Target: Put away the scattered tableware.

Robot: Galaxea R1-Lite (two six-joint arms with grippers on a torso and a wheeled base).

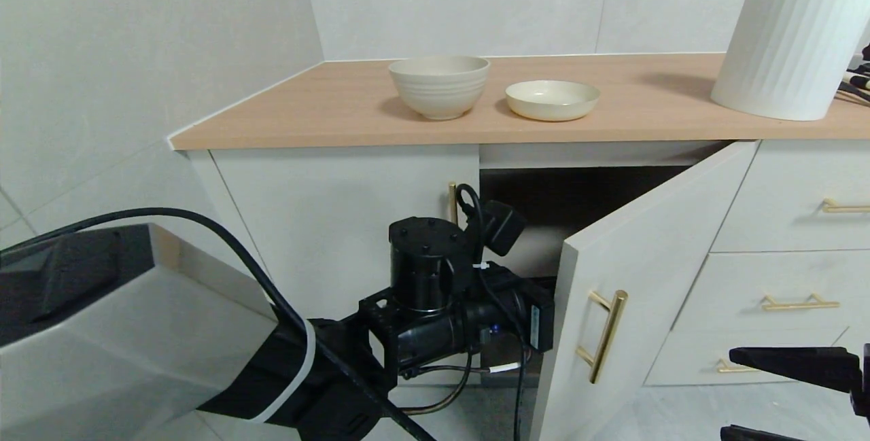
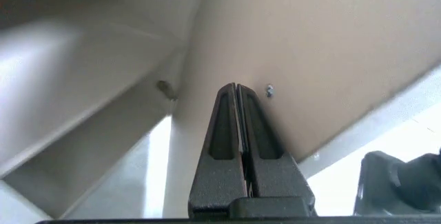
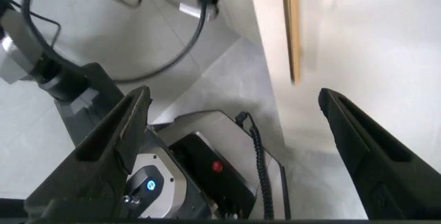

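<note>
A cream ribbed bowl (image 1: 439,85) and a shallow cream dish (image 1: 552,99) stand side by side on the wooden counter (image 1: 326,115). Below them a white cabinet door (image 1: 639,271) with a gold handle (image 1: 601,336) hangs open. My left arm's wrist (image 1: 435,278) sits low at the cabinet opening, its fingers hidden behind the door's edge. The left gripper (image 2: 236,87) is shut with nothing in it, its tips close to the door's inner face (image 2: 310,45). My right gripper (image 1: 727,393) is open and empty, low in front of the drawers; in its own view (image 3: 234,107) the door handle (image 3: 291,24) lies beyond it.
A tall white ribbed container (image 1: 795,37) stands on the counter at the right. Drawers with gold handles (image 1: 798,304) fill the cabinet front right of the open door. A tiled wall (image 1: 136,54) closes off the left side.
</note>
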